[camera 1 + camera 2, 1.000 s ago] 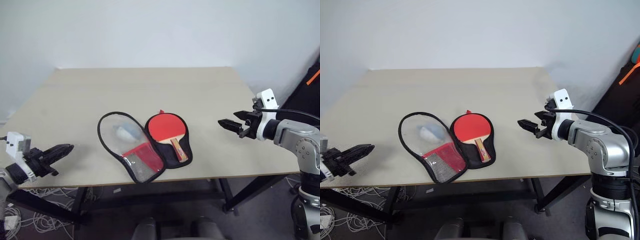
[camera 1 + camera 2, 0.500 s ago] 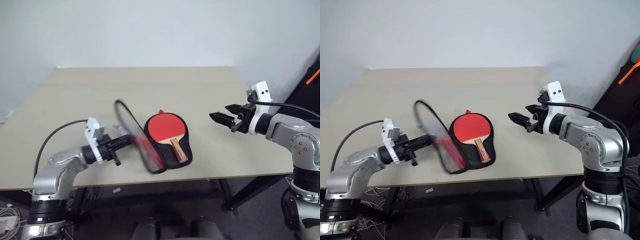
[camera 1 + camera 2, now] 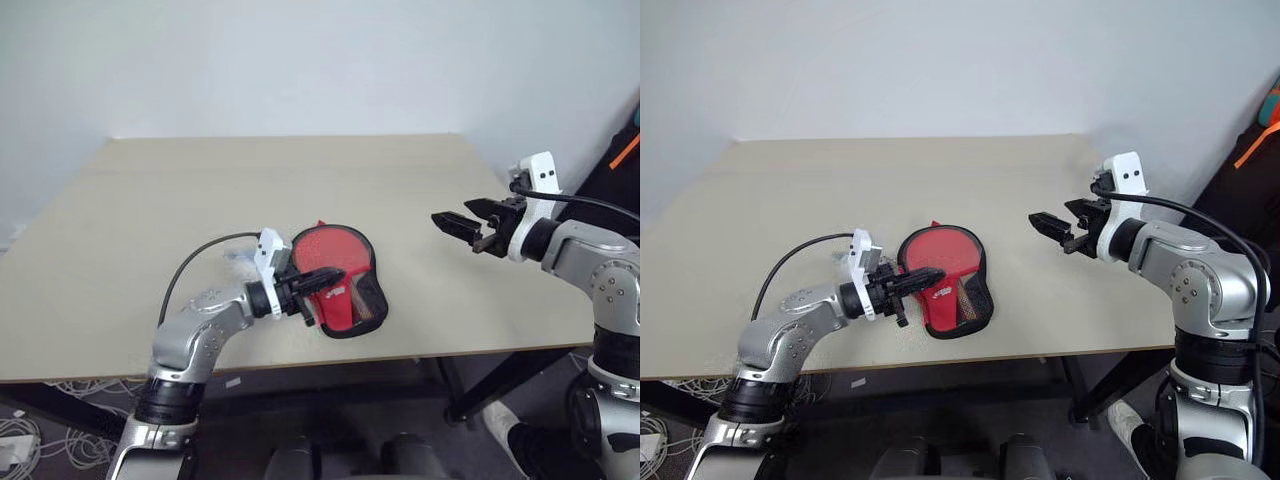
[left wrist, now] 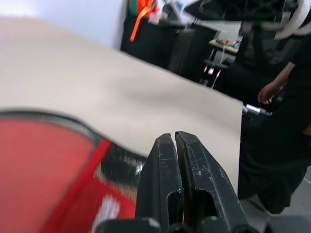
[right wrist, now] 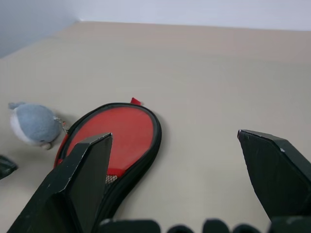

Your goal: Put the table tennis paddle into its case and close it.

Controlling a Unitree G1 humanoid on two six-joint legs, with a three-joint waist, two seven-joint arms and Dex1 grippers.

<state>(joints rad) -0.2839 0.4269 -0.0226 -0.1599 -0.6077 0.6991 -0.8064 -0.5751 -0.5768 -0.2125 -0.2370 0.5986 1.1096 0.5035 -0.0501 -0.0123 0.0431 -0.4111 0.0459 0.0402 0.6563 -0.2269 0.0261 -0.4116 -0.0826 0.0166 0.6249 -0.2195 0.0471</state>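
- The case [image 3: 342,282] is lying folded over near the front edge of the table [image 3: 300,180], its clear panel with the red patch turned upward.
- The table tennis paddle [image 5: 112,133] is seen as a red face through that panel, lying inside the black edging of the case.
- The left gripper [image 3: 322,279] is being held low over the case's left side, its two black fingers [image 4: 170,179] pressed together; whether any fabric is pinched between them cannot be told.
- The right gripper [image 3: 452,223] is being held above the table, well apart from the case to its right, with its fingers [image 5: 80,179] spread wide and nothing between them.
- A small grey-white ball-like thing [image 5: 31,124] is lying on the table just beside the case's round end.
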